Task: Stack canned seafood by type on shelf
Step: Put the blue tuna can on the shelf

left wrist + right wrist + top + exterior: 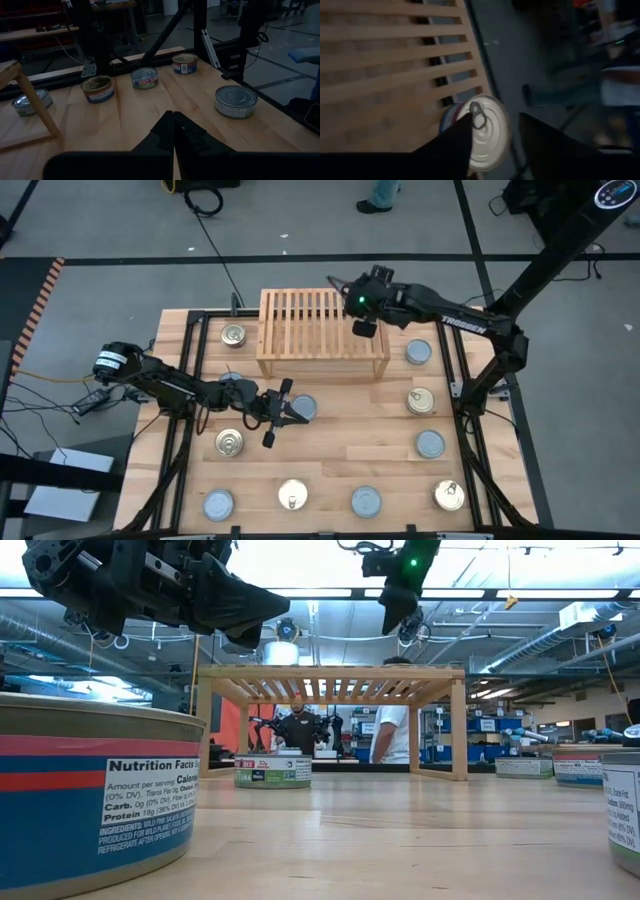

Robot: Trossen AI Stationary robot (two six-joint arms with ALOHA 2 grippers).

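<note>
Between right pincer [492,137] fingers: pull-tab tin [482,131], above shelf [380,65] edge.

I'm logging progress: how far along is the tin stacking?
Done: nothing visible; the shelf shows no stack on its slats. In hand: the right gripper hovers over the shelf's right end with a gold pull-tab tin at it. Left: eleven tins lie spread on the table; the left gripper, shut and empty, waits near a silver one.
</note>
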